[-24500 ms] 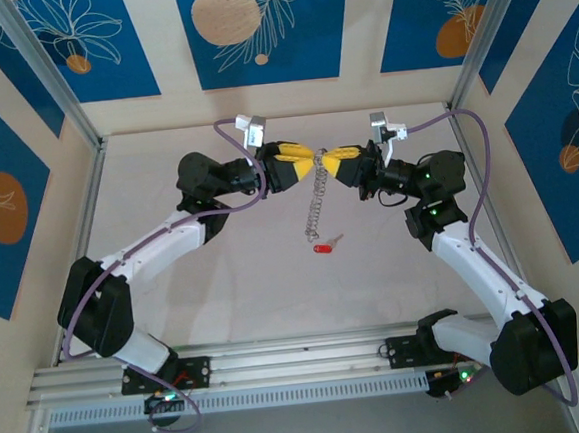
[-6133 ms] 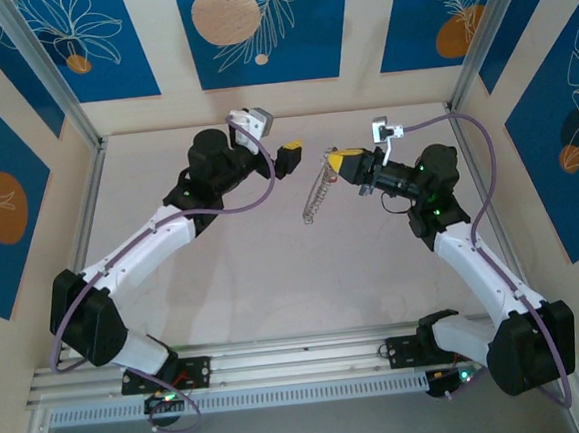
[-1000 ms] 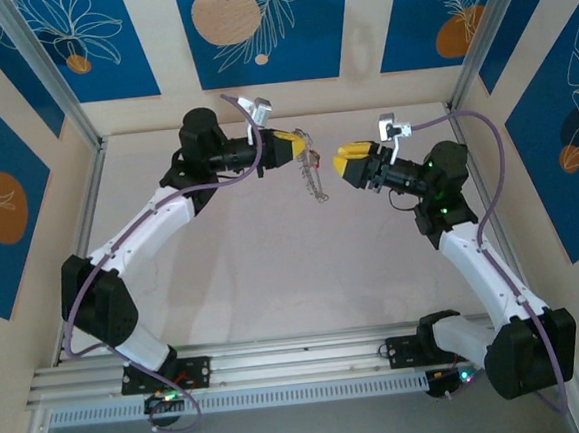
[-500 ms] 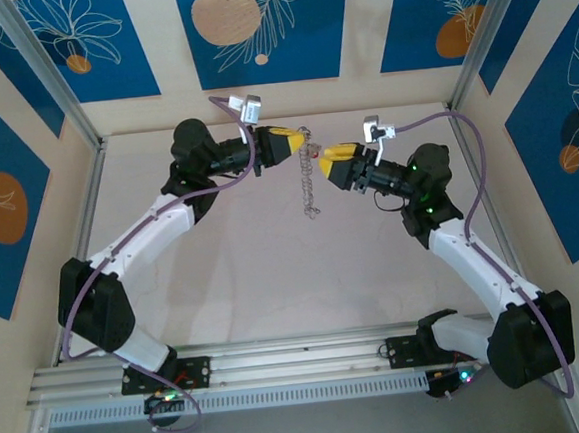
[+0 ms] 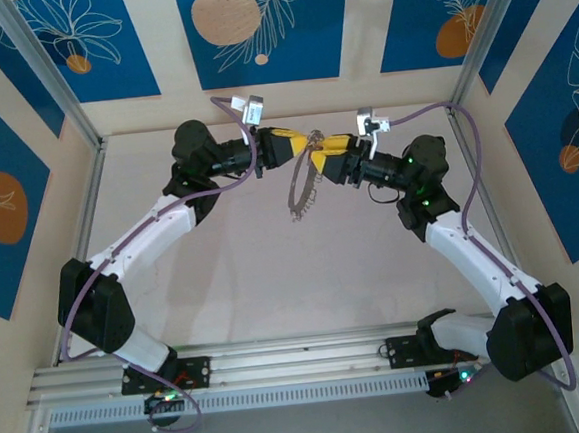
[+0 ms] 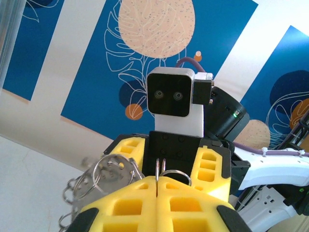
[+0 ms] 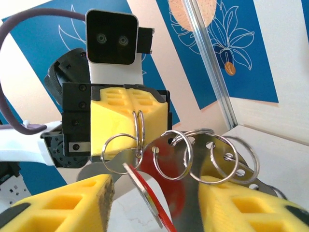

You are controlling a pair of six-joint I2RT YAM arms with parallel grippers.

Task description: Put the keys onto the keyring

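Closer now than a moment ago, the right gripper (image 5: 322, 148) stands half-open around the red key (image 7: 170, 193), facing the left gripper (image 5: 304, 141), clamped on the keyring (image 5: 297, 186), linked silver rings dangling mid-air, far centre.

Yellow foam-fingered right gripper (image 7: 154, 188) sits at the bottom edge, fingers well apart. A chain of linked silver metal split rings (image 7: 195, 154) spans the gap, with a flat bright red key (image 7: 169, 198) low among them. Opposite, the yellow-fingered left gripper (image 7: 136, 140) is clamped on one end ring, seen edge-on. Blue leaf-print wall panels (image 7: 241, 38) stand behind.
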